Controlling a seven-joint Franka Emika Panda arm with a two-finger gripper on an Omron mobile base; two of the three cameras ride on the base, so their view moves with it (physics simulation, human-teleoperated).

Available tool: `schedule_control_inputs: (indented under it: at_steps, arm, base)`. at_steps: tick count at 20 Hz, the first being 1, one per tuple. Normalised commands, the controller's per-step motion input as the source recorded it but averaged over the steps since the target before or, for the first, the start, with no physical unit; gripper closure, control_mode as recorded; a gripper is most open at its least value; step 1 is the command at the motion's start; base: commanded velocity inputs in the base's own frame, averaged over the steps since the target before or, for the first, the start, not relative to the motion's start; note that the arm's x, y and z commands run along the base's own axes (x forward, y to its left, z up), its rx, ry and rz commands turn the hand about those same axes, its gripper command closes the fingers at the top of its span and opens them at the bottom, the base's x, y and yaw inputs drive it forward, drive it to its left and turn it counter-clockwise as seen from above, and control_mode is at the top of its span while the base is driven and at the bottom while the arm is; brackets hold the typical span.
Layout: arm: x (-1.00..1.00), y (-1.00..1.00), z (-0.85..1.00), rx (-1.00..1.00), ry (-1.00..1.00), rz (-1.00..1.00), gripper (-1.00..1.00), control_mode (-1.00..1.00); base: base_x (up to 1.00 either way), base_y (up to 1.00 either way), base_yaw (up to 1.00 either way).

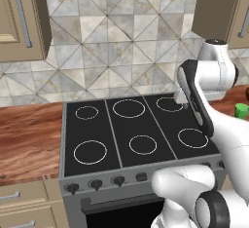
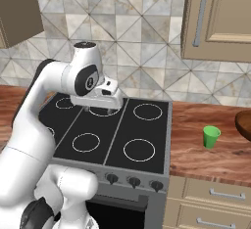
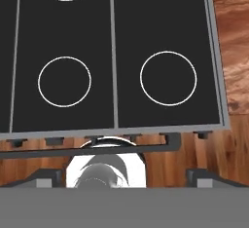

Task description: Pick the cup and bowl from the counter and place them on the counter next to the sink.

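Nearest to us sit the stove knobs (image 2: 133,180) along the front of the black stovetop (image 2: 105,134), which the arm reaches over. We see our tool (image 2: 97,108) hanging above the stovetop's front part with its jaws spread wide and nothing between them. To the right, on the reddish counter (image 2: 206,157), the small green cup (image 2: 211,137) stands upright, well apart from the tool; we cannot see into it. Just beyond it, at the picture's right edge, the dark brown bowl (image 2: 244,123) rests on the same counter, its inside hidden from us.
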Motion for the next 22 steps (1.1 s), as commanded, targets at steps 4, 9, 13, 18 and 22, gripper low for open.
schedule_control_inputs:
  at_steps: [4, 9, 13, 18, 22]
  arm:
    - [0.16, -0.55, -0.02, -0.04, 0.00, -0.10, -1.00, -1.00]
    - [0.00, -0.92, 0.00, 0.00, 0.00, -0.11, -1.00, -1.00]
    - [-0.37, -0.98, -0.01, 0.00, 0.00, -0.15, -1.00, -1.00]
    - [-0.08, -0.88, -0.01, 0.00, 0.00, -0.15, -1.00, -1.00]
    - [0.00, -0.85, 0.00, 0.00, 0.00, -0.10, -1.00, -1.00]
  base:
    - [0.00, 0.00, 0.00]
    - [0.00, 0.00, 0.00]
    - [0.00, 0.00, 0.00]
    - [0.00, 0.00, 0.00]
    - [0.00, 0.00, 0.00]
